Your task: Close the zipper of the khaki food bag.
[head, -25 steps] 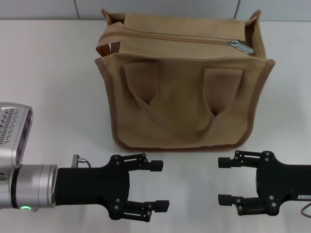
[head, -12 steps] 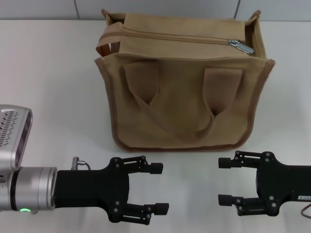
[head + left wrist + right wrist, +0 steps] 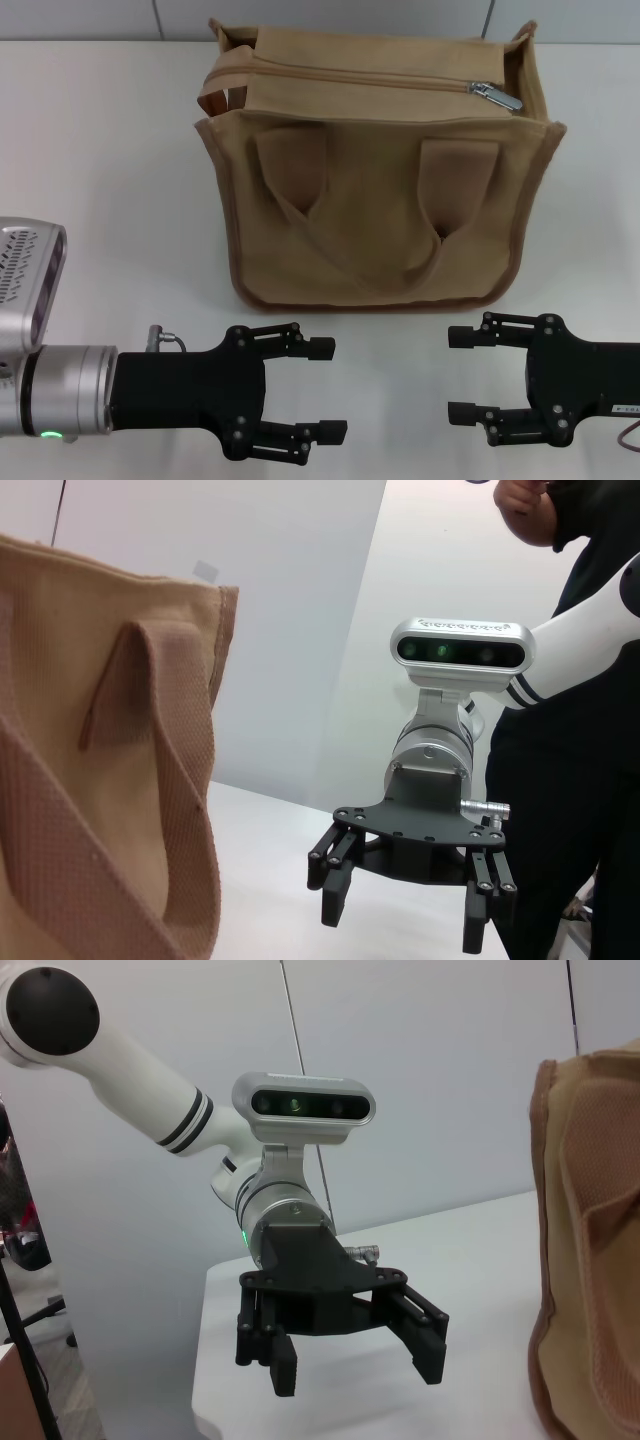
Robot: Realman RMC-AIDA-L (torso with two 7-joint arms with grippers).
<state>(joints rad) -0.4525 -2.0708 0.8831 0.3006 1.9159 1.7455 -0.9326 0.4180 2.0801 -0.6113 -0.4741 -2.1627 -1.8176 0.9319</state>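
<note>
The khaki food bag (image 3: pixel 375 215) stands upright at the middle back of the white table, its two looped handles hanging down its front face. The zipper (image 3: pixel 370 78) runs along the bag's top, with its silver pull (image 3: pixel 497 94) near the right end. My left gripper (image 3: pixel 328 390) is open and empty in front of the bag's lower left, apart from it. My right gripper (image 3: pixel 457 373) is open and empty in front of the bag's lower right. The left wrist view shows the bag's side (image 3: pixel 100 780) and the right gripper (image 3: pixel 402 920). The right wrist view shows the left gripper (image 3: pixel 358 1370) and the bag's edge (image 3: pixel 590 1260).
The white table (image 3: pixel 110 180) spreads to both sides of the bag, with a grey wall (image 3: pixel 350 15) just behind it. A person in dark clothes (image 3: pixel 580 730) stands beyond the right arm in the left wrist view.
My left gripper has not moved. The right gripper and the bag have not moved.
</note>
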